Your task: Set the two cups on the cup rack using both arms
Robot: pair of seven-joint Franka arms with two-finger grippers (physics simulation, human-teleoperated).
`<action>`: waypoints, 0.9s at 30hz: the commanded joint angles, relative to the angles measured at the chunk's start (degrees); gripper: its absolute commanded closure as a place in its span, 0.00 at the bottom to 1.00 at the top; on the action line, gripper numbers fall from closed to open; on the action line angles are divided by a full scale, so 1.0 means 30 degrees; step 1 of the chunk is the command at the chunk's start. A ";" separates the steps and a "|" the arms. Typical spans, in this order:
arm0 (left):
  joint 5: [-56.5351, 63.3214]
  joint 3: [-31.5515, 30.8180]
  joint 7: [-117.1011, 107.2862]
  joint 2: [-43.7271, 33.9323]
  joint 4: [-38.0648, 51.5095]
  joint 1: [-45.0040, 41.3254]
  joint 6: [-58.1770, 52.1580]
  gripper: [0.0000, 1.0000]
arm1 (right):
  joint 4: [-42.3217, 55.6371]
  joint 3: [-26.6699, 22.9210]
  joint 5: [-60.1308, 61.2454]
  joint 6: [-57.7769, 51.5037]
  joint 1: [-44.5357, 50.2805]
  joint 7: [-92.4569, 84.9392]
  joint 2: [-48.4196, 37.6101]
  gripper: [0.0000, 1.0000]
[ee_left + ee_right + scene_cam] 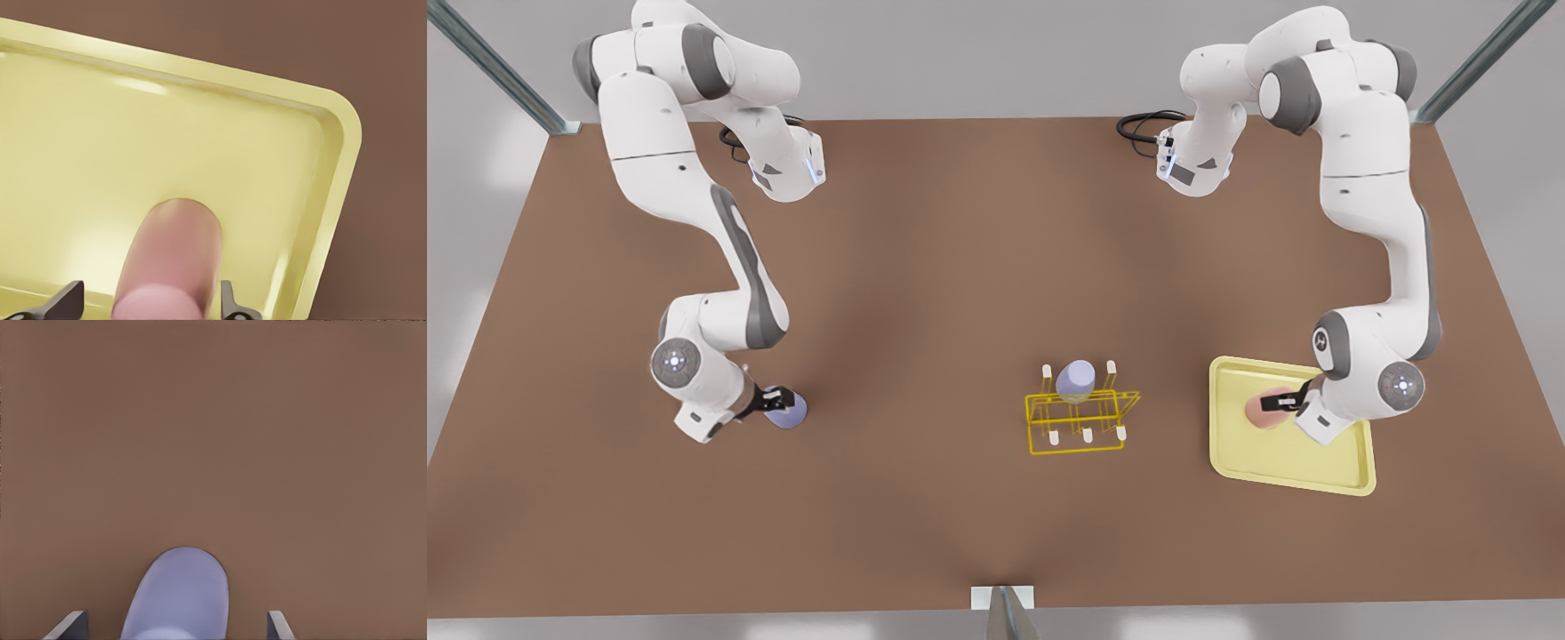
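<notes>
Both grippers stand open around their cups: the left gripper [1285, 402] straddles the pink cup [1263, 411] on the yellow tray [1316, 476], and the right gripper [776, 400] straddles the lavender cup [787, 412]. Each should centre and close squarely before lifting toward the cup rack [1080, 422].

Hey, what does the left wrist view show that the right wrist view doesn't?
Left wrist view alone: the pink cup standing in the yellow tray, between the left gripper's spread fingers.
Right wrist view alone: a lavender cup on bare table, between the right gripper's fingers, gaps on both sides.
Both: brown table, one cup flanked by open fingers, not yet gripped.
</notes>
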 commanded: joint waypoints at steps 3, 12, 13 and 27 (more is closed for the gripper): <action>-0.0014 0.0008 0.2451 0.0266 -0.0247 -0.0047 0.0744 0.00 | -0.0717 0.0003 0.0342 0.2726 0.0019 0.0618 0.0025 0.00; -0.0073 0.0008 0.2392 0.0530 -0.0979 -0.0105 0.0948 0.19 | -0.3413 0.0032 0.0342 0.4513 0.0107 0.0618 0.0025 0.00; -0.0072 0.0008 0.2392 0.0530 -0.0979 -0.0106 0.0948 0.21 | -0.3471 0.0032 0.0342 0.4513 0.0107 0.0618 0.0055 0.00; -0.0072 -0.0080 -0.0507 -0.0495 -0.0716 -0.0779 0.0802 0.20 | -0.3911 0.0032 0.0283 0.5274 0.0107 0.0413 0.0260 0.19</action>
